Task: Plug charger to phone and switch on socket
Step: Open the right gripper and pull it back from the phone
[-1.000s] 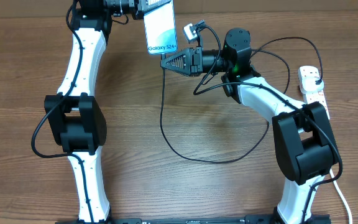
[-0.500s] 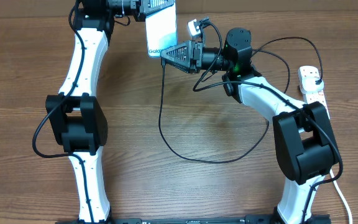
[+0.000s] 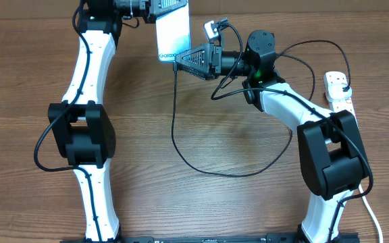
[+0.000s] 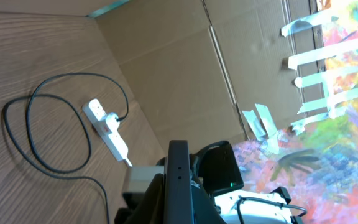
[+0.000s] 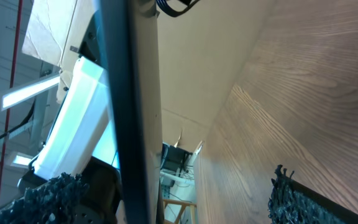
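Lit phone (image 3: 173, 30) raised at top, black charger (image 3: 173, 125) looping below, socket (image 3: 340, 94) far right.

I see my right gripper (image 3: 179, 62) now open wide, and it sits closer to the phone (image 3: 173, 30) than before.

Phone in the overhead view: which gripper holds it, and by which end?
The left gripper grips the phone by the end away from its text; the right gripper stands open.

The charger (image 3: 173, 128) loops across the table's (image 3: 19, 135) middle; open wood lies along its left side.
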Controlling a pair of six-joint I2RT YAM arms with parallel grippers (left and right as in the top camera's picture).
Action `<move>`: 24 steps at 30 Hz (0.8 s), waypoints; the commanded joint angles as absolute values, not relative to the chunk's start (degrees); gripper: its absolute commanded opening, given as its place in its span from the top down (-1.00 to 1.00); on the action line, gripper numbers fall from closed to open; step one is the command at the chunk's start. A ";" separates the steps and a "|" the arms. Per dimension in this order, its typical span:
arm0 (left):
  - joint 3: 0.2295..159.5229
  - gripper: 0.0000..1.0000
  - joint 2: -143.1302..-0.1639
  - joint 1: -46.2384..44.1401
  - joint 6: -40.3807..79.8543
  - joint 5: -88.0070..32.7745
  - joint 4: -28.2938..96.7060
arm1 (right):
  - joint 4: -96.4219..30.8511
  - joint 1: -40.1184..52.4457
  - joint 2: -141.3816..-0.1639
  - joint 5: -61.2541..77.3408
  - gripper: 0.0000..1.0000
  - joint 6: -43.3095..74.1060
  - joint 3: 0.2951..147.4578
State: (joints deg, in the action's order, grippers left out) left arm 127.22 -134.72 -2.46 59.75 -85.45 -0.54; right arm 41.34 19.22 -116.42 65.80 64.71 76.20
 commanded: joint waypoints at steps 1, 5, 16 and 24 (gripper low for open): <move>128.40 0.92 -132.84 -0.36 59.16 -87.37 0.73 | 41.69 17.45 -116.60 66.35 -1.00 64.49 76.99; 128.40 0.92 -132.84 0.80 59.16 -88.14 1.50 | 39.79 16.19 -116.60 66.13 -1.00 62.96 76.99; 128.40 0.92 -132.84 1.15 59.33 -87.99 1.50 | 6.98 15.20 -116.60 58.39 -0.99 45.19 76.99; 128.40 0.92 -132.84 0.99 59.09 -87.94 1.52 | -15.55 12.78 -115.15 44.21 -0.99 31.97 77.01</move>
State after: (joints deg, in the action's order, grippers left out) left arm 127.22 -134.72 1.50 59.59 -86.61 1.74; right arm -11.35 14.61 -116.46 52.90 40.36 76.53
